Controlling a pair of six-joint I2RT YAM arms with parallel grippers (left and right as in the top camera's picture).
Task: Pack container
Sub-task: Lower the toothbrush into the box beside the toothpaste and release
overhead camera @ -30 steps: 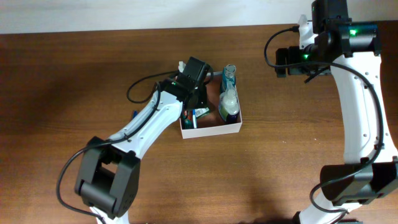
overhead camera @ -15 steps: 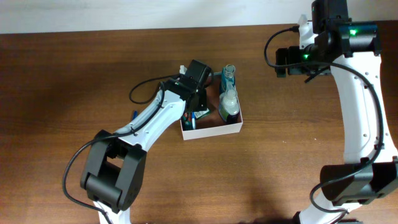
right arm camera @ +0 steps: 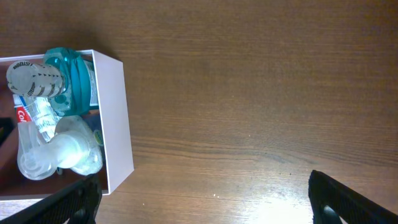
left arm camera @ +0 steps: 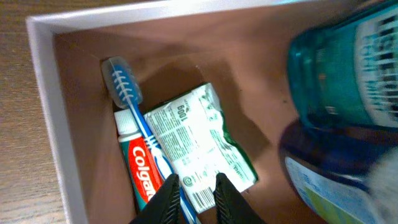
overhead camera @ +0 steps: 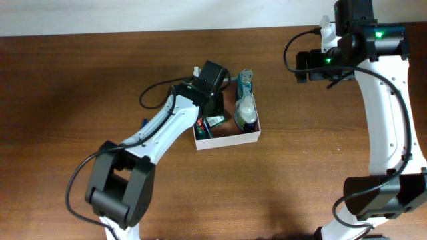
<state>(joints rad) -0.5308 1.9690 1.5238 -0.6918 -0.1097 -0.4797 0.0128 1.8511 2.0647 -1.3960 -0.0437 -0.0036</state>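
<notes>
Risks dragging green packet or toothbrush out of the box on lifting left tool, narrowly parted over them at bottom centre; cannot tell whether gripping.

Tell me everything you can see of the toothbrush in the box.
The toothbrush is blue and white, plastic by its look, with a striped bristle head. It lies flat in the container near one white wall, its handle resting on the Colgate tube beside a green-and-white packet, its end hidden behind the left gripper.
</notes>
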